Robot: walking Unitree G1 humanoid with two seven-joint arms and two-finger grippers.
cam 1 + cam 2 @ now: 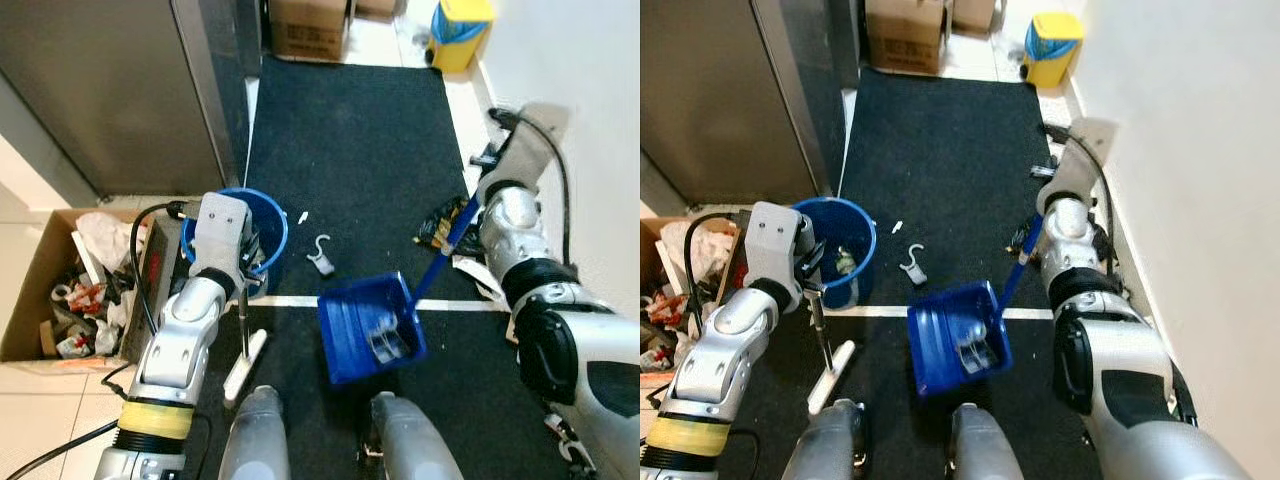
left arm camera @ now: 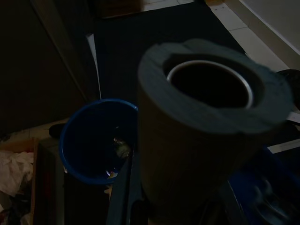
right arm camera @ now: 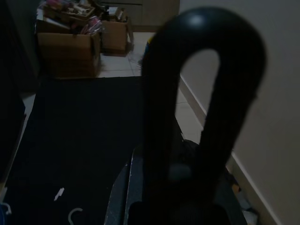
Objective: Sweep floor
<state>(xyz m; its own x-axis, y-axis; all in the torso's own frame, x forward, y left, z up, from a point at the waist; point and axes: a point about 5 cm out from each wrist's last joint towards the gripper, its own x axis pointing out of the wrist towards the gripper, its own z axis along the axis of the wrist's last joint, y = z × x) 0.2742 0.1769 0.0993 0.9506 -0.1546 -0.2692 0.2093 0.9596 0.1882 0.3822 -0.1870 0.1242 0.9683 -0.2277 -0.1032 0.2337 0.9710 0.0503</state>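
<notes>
the floor here is a black mat [image 1: 350, 130] crossed by a white line, and the sweeping gear sits just ahead of the robot's feet. nearest, at about 6 o'clock, the blue dustpan [image 1: 370, 328] lies tilted on the mat with some clear rubbish already in its tray; its long blue handle [image 1: 445, 250] runs up toward 2 o'clock into the right gripper [image 1: 478, 190], whose fingers are pinched around the handle, probably so the pan's mouth stays turned toward the loose debris. at 8 o'clock the left gripper [image 1: 242, 268] is clamped on the thin metal shaft of a broom [image 1: 245, 350], its white head resting on the mat, held upright and low, seemingly ready to push litter across into the pan. a little farther, between the two tools at 12 o'clock, lie a white plastic hook [image 1: 320, 257] and a small white scrap [image 1: 303, 216], not yet swept. at 10 o'clock stands a blue bucket [image 1: 272, 222], close enough to take the pan's load. beyond, a cardboard box [image 1: 310, 28] and a yellow bin [image 1: 458, 35] sit at the mat's far end.
</notes>
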